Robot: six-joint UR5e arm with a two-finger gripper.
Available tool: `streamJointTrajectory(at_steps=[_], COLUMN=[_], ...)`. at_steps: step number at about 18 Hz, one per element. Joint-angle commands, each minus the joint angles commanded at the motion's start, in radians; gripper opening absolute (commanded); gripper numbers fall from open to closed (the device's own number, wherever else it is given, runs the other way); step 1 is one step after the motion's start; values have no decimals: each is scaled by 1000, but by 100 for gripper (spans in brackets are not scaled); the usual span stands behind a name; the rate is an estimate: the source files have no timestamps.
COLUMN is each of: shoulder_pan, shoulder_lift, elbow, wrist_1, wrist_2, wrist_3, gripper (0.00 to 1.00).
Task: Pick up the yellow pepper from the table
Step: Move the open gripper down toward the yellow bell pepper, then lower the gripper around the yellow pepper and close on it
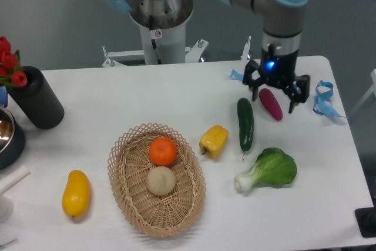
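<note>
table (pixel 147 95): white top, rounded corners, fills most of view
arm (pixel 276 4): grey with light-blue joints, comes down at far right of table
basket (pixel 124 198): oval wicker, front centre, holds two items
vase (pixel 36 98): black cylinder, far left, red tulips (pixel 9 63) in it
bok choy (pixel 269 170): green leafy, white stalk end pointing left, right front
gripper (pixel 275 93): fingers spread wide, hanging over the purple eggplant, one finger each side; holds nothing; contact with the eggplant can't tell
cucumber (pixel 245 123): dark green, lying lengthwise, just left of eggplant
mango-like fruit (pixel 76 193): yellow-orange oval, left of basket, apart from it
yellow pepper (pixel 214 140): on table, between basket and cucumber, close to basket's right rim, untouched, well apart from gripper
purple eggplant (pixel 271 103): small, tilted, beneath gripper
orange (pixel 163 151): in basket, far end
pale round item (pixel 160 180): beige, in basket, touching orange
blue ribbon (pixel 324 98): right edge of table
</note>
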Motion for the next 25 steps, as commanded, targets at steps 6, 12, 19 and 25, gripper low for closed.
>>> streamJointTrajectory(at_steps=[6, 12, 19, 25], shoulder_pan=[-42, -46, -63, -65], shoulder_lift=[-68, -107, -124, -126], elbow=[-2, -14, -54, -77], wrist_1=[3, 11, 17, 18], wrist_2=[-8, -51, -48, -48], wrist_3=[-59, -45, 35, 92], gripper=[100, 100, 100, 100])
